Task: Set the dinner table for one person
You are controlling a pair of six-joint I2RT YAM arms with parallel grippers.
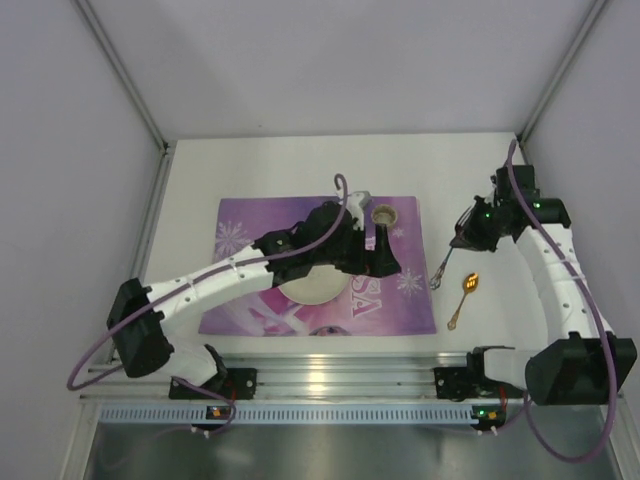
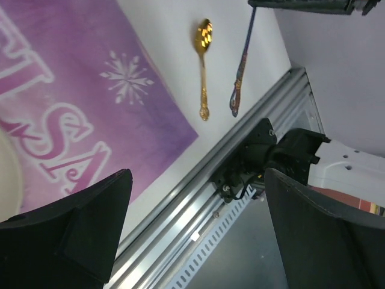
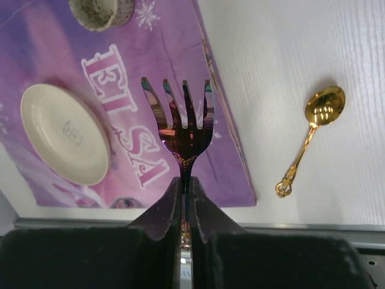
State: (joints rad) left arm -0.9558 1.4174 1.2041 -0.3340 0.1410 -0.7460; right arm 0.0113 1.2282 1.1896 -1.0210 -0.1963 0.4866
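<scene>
The white dinner table (image 1: 470, 170) carries a purple ELSA placemat (image 1: 250, 225) with a cream plate (image 1: 312, 288) and a small cup (image 1: 382, 215) on it. My right gripper (image 1: 466, 236) is shut on an iridescent purple fork (image 3: 183, 123) and holds it over the table just right of the placemat's right edge. A gold spoon (image 1: 464, 297) lies on the table right of the fork (image 1: 440, 272). My left gripper (image 1: 386, 264) is open and empty above the placemat, right of the plate. In the left wrist view the jaws (image 2: 197, 176) stand wide apart over the rail.
A ribbed silver rail (image 1: 330, 375) runs along the table's near edge, with both arm bases on it. Grey walls close in the left, right and back sides. The left arm lies across the placemat and covers part of the plate.
</scene>
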